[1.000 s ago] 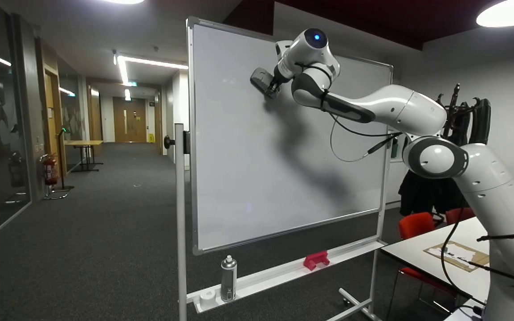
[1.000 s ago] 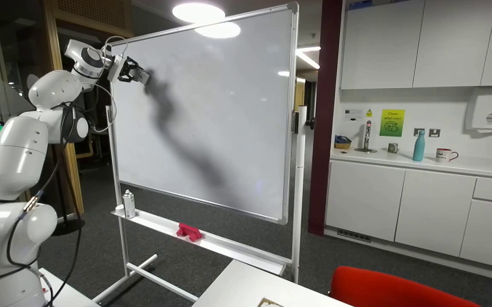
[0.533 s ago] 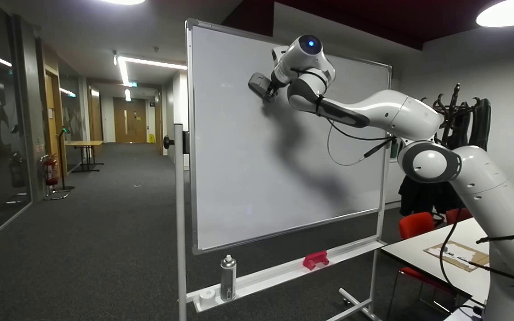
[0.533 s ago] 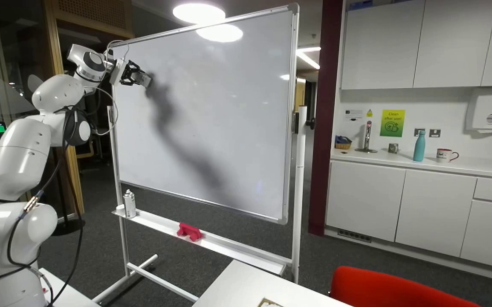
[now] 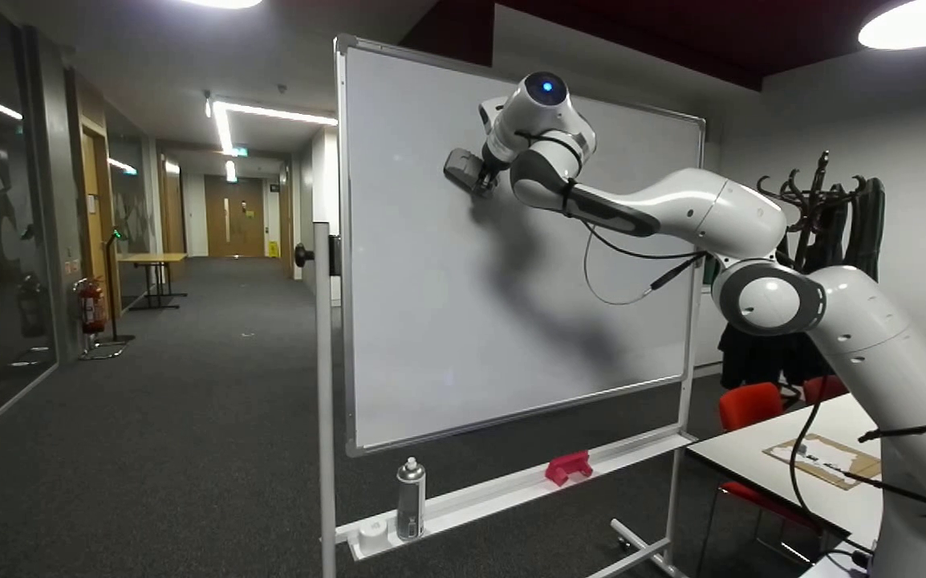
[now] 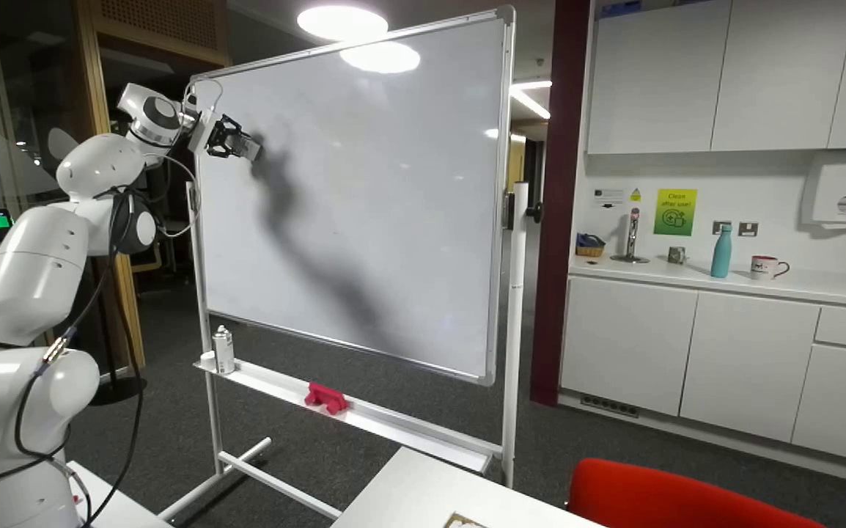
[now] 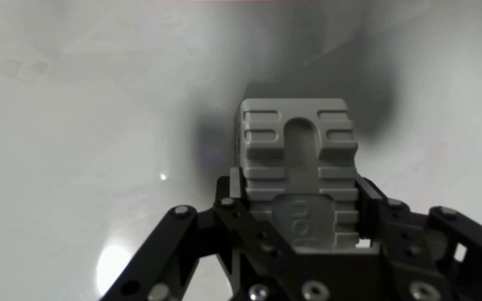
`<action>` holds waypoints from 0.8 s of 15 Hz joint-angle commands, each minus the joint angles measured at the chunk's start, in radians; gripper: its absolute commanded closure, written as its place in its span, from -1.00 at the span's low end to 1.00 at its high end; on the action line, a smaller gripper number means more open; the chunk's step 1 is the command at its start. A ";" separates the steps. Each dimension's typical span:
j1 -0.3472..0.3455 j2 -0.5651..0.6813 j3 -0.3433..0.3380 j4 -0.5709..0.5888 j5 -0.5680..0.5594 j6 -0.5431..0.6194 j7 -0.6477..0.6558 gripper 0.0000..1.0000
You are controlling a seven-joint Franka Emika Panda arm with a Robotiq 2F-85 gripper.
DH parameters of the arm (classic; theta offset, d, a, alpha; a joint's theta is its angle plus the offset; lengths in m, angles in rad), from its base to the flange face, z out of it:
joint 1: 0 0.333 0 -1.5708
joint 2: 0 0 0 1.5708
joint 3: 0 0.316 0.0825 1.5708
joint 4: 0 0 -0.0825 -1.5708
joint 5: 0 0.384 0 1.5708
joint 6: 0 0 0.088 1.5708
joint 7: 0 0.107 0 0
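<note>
Grey-carpeted corridor [image 5: 222,385], left in an exterior view; beside it, a white, metal-framed whiteboard [image 5: 447,297]. On its white ledge [image 5: 503,496], lower centre, a silver metal can [image 5: 412,506] stands upright, presumably for stability. Upper centre: a ribbed grey plastic eraser [image 5: 463,169], the jaws closed as far as its two sides allow, apparently leaving its underside facing the whiteboard; contact unclear. Lower, right of centre: a red plastic bracket [image 5: 569,468] on the ledge.

A tray [image 5: 495,498] carries a spray can [image 5: 411,504], white cylinder [image 5: 373,536] and red bracket [image 5: 569,467].
</note>
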 commanded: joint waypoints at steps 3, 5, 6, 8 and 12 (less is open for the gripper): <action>-0.007 0.039 -0.029 0.069 0.057 -0.002 -0.057 0.29; 0.000 0.030 -0.036 0.085 0.061 -0.010 -0.060 0.29; 0.001 0.027 -0.040 0.092 0.065 -0.011 -0.061 0.29; 0.003 0.022 -0.047 0.104 0.075 -0.010 -0.062 0.29; 0.013 0.016 -0.069 0.130 0.075 -0.004 -0.063 0.29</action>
